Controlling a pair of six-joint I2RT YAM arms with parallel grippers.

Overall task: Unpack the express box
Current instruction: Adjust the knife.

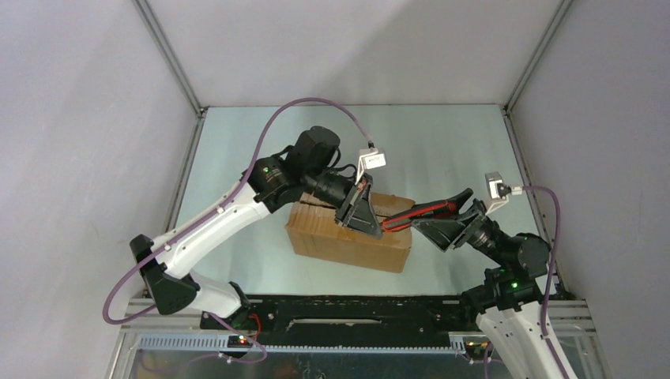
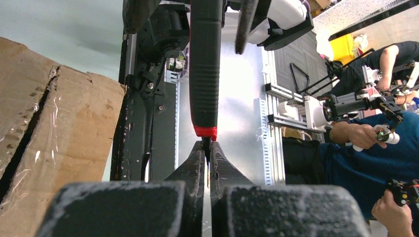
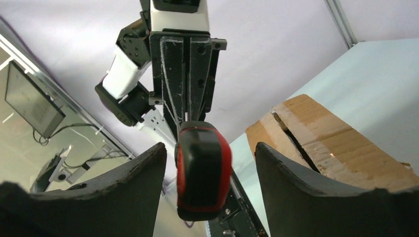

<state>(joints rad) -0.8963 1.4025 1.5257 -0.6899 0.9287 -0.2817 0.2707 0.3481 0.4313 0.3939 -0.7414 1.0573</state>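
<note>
The express box [image 1: 348,237] is a brown cardboard carton lying on the table in the middle. A dark slit runs along its taped top seam [image 2: 29,133]; it also shows in the right wrist view [image 3: 321,143]. A red-and-black utility knife [image 1: 412,214] hangs in the air over the box's right end. My left gripper [image 1: 371,227] is shut on the knife's thin blade end [image 2: 207,145]. My right gripper [image 1: 433,213] is open, its fingers [image 3: 291,173] on either side of the knife's handle butt [image 3: 203,170] with gaps on both sides.
Grey enclosure walls stand close on the left, right and back. The black base rail [image 1: 355,312] runs along the near edge. People with handheld controllers [image 2: 375,133] are beyond the table's frame.
</note>
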